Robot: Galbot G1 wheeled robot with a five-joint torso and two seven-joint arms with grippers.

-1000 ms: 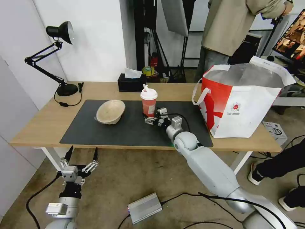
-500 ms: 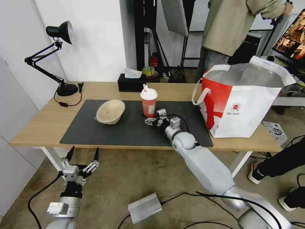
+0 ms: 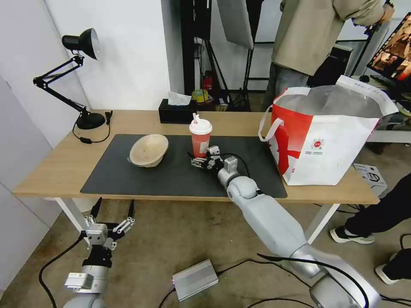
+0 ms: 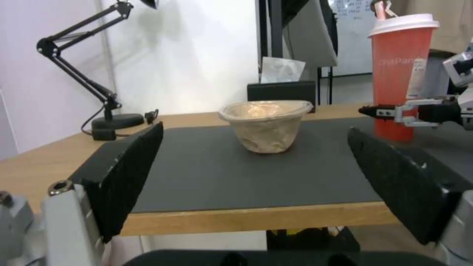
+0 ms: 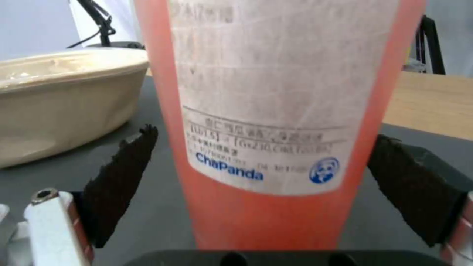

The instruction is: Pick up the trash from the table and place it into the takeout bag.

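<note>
So the red cup [image 3: 200, 137] with its white lid was standing upright on the dark mat [image 3: 128, 177], roughly in the middle of the table [image 3: 51, 171]. The right gripper [image 3: 198, 161] was down low at the cup's base, spread wide with a finger on each side of the cup. In the right wrist view the black pads [image 5: 121, 184] sat clear of the cup on both sides, so it wasn't actually squeezing anything, just straddling it.

The beige bowl [image 3: 148, 149] was on the mat too, to the left of the cup and a bit apart from it. The big red-and-white bag [image 3: 329, 137] stood open on the right end of the table, well away from the cup, silver lining showing at the top.

A black tissue box [image 3: 176, 112] was behind the cup near the table's back edge, and a black desk lamp [image 3: 70, 72] sat in the far left corner.

The left gripper [image 3: 112, 212] was held out in front of the table's front edge, a little higher than the table top, fingers apart and holding nothing, facing the bowl.
</note>
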